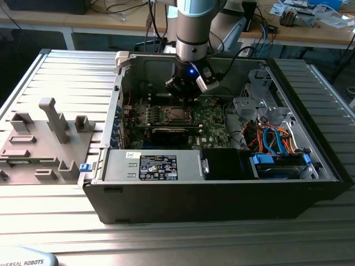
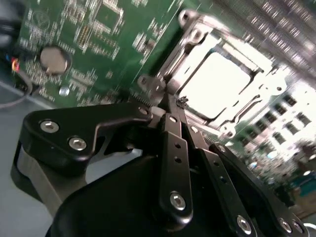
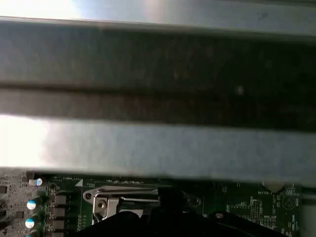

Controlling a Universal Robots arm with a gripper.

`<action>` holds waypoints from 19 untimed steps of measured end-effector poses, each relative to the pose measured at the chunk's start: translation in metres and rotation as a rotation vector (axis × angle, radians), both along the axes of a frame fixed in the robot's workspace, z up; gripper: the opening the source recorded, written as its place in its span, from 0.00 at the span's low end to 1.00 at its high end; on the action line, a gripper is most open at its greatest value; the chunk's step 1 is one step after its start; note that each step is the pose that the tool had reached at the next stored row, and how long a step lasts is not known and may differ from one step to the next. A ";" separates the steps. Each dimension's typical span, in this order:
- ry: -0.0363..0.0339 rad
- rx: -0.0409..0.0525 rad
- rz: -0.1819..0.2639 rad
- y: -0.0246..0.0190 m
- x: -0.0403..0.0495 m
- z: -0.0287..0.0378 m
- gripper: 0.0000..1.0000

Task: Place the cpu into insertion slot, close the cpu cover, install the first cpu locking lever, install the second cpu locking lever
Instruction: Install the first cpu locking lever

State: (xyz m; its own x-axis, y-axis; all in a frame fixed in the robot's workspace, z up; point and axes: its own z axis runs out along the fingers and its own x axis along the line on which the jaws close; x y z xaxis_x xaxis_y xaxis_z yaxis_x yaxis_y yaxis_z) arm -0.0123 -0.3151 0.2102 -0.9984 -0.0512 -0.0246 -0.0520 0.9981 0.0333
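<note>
Open computer case (image 1: 222,183) on a slatted metal table (image 1: 166,233), seen from the exterior view. The arm (image 1: 192,33) descends vertically from 12 o'clock into the case; its gripper (image 1: 186,88) hangs just above the green board (image 1: 213,119), at 12 o'clock of the slot (image 1: 178,115). The slot lies flat near the board's centre, its sides square to the case walls.

In the second wrist view the cpu (image 2: 217,84) sits flat in the slot (image 2: 247,61), a bright square face upward, framed by the silvery cover; its edges run diagonally across the frame. The fingers (image 2: 174,148) are drawn together to a narrow tip near the frame's middle, holding nothing.

In the first wrist view a metal lever (image 3: 123,191) and frame edge lie beneath the grey case wall (image 3: 158,148).
</note>
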 end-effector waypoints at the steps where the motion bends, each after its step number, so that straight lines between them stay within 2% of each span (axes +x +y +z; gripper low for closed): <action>1: 0.0000 -0.0196 0.000 -0.0028 0.0000 -0.0001 0.11; 2: 0.0002 -0.0368 0.000 -0.0049 0.0000 0.0000 0.11; 3: 0.0004 -0.0443 0.000 -0.0070 0.0000 0.0000 0.11; 5: 0.0004 -0.0452 0.000 -0.0160 0.0000 -0.0003 0.11; 6: 0.0005 -0.0455 0.000 -0.0231 0.0000 -0.0003 0.11; 7: 0.0004 -0.0452 0.000 -0.0256 0.0000 -0.0002 0.11; 9: 0.0004 -0.0454 0.000 -0.0264 0.0000 0.0049 0.11; 15: 0.0003 -0.0454 0.000 -0.0264 0.0000 0.0333 0.11; 19: 0.0002 -0.0452 0.000 -0.0264 0.0000 0.0356 0.11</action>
